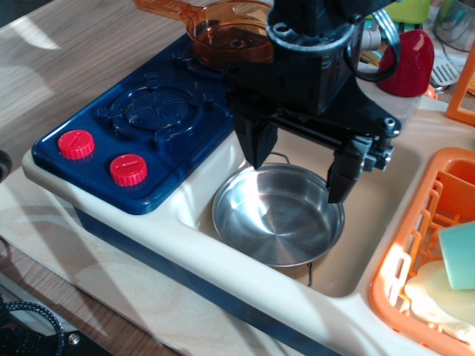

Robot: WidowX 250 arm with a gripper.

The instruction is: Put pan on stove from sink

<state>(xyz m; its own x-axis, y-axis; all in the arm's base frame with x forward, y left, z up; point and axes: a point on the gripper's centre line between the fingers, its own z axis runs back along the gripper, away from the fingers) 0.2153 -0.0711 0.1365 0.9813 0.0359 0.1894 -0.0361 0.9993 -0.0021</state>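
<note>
Pan (278, 215): round, shallow, polished stainless steel, thin wire loop handles at far and near rim. Lies in the sink (371, 245), tilted a little against the basin's left wall.

Gripper (300, 167): black, blocky, two fingers spread apart over the pan's far rim, holding nothing. Whether a fingertip touches the rim cannot be told.

Risks, judged:
- thin, slick rim may slip from the fingers on closing;
- a one-sided hold may let the pan swing and strike the basin wall on lifting;
- the raised lip between basin and stove (141, 126) may catch the pan's underside.

Sink: cream moulded plastic, smooth, rounded corners.

Stove: dark blue plastic, moulded round burner free at front, two ribbed red knobs (104, 156). The rear burner carries a transparent orange saucepan (230, 37).

Dish rack (415, 274): orange slatted plastic, at right.
</note>
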